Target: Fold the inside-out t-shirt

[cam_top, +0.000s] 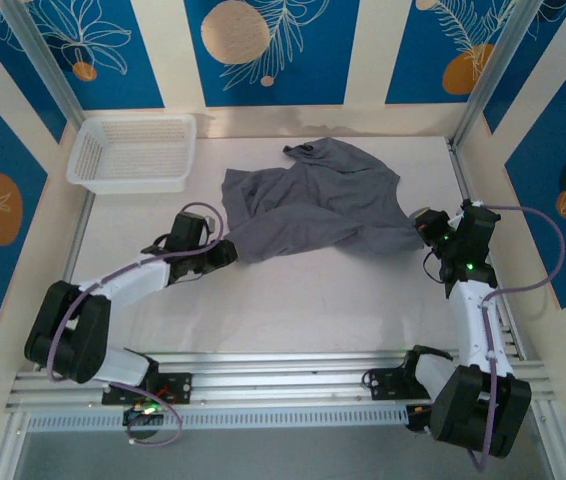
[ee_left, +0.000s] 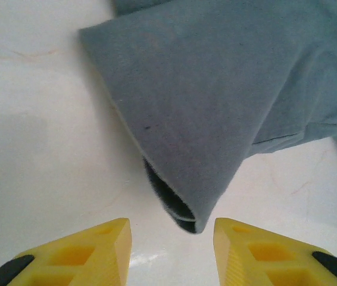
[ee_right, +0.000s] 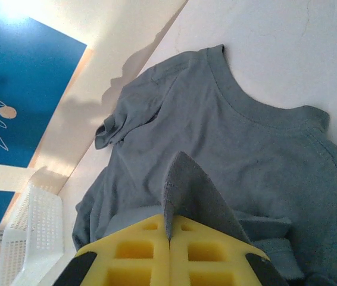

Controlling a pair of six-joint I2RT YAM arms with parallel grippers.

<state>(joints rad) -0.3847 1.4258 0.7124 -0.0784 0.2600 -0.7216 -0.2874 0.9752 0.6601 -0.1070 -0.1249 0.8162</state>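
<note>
One t-shirt [cam_top: 323,200] rumpled | left gripper [ee_left: 171,238] spread, t-shirt corner just before it | right gripper [ee_right: 169,238] pinching t-shirt fold

White table [cam_top: 293,300] carries crumpled grey t-shirt [cam_top: 323,200] and mesh basket [cam_top: 128,183].

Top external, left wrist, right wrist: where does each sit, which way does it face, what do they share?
Top external: above and behind the bases, looking down at the table, t-shirt, basket; both arms show, left gripper, right gripper.
Left wrist: low over the table, facing a folded t-shirt edge; its open yellow fingers show.
Right wrist: looks along its shut fingers, pinching cloth, across the t-shirt toward the basket.
Shared: the t-shirt.
</note>
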